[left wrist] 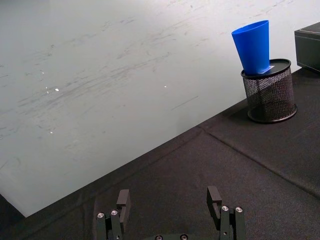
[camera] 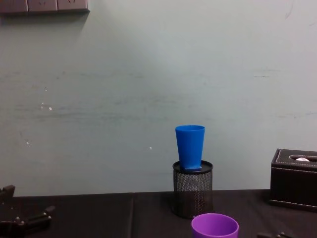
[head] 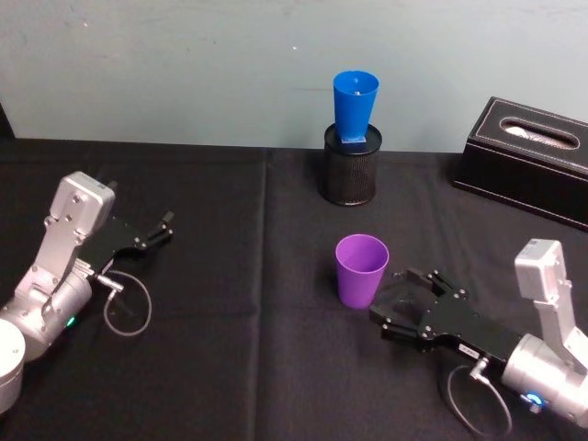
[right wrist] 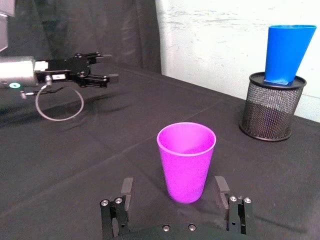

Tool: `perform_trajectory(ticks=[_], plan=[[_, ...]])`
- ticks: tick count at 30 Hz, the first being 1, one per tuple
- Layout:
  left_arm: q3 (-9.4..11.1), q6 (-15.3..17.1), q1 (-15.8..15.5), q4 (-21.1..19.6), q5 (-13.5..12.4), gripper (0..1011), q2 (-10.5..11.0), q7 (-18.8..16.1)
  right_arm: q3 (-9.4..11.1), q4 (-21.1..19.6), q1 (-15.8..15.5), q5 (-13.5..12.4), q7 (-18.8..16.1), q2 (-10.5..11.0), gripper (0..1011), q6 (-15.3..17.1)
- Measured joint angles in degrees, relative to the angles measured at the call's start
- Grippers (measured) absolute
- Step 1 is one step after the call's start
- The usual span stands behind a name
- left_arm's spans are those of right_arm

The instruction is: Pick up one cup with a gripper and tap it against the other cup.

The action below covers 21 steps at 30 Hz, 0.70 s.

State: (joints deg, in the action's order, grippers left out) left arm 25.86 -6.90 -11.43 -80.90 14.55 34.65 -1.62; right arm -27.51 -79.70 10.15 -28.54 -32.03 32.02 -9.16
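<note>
The purple cup (head: 360, 269) stands upright on the black cloth, right of centre. In the right wrist view the purple cup (right wrist: 186, 160) sits just ahead of and between my right gripper's open fingers, untouched. My right gripper (head: 391, 296) (right wrist: 173, 189) is moving low over the table, to the cup's right. At the back, the blue cup (head: 354, 106) (right wrist: 287, 52) (camera: 189, 146) stands upright on top of a black mesh pen holder (head: 350, 170). My left gripper (head: 162, 231) (left wrist: 169, 197) lies open and empty at the far left, pointing toward the wall.
A black tissue box (head: 528, 156) (camera: 294, 181) stands at the back right, beside the pen holder. A pale wall rises close behind the table's far edge. Loose cable loops hang by each wrist. A seam runs down the cloth (head: 266, 276).
</note>
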Motion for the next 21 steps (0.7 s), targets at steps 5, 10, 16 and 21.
perform_trajectory(ticks=[5, 10, 16, 21], plan=[[0.0, 0.0, 0.0, 0.0, 0.0, 1005, 0.0, 0.0, -0.5, 3.0, 2.6, 1.7, -0.2, -2.5, 1003, 0.3], [0.0, 0.0, 0.0, 0.0, 0.0, 1005, 0.0, 0.0, -1.0, 5.7, 5.1, 3.3, -0.5, -4.6, 1003, 0.5], [0.0, 0.0, 0.0, 0.0, 0.0, 1005, 0.0, 0.0, -1.4, 8.6, 7.6, 5.0, -1.1, -7.0, 1003, 0.5], [0.0, 0.0, 0.0, 0.0, 0.0, 1005, 0.0, 0.0, -1.4, 10.6, 9.0, 6.0, -1.2, -8.7, 1003, 0.4]])
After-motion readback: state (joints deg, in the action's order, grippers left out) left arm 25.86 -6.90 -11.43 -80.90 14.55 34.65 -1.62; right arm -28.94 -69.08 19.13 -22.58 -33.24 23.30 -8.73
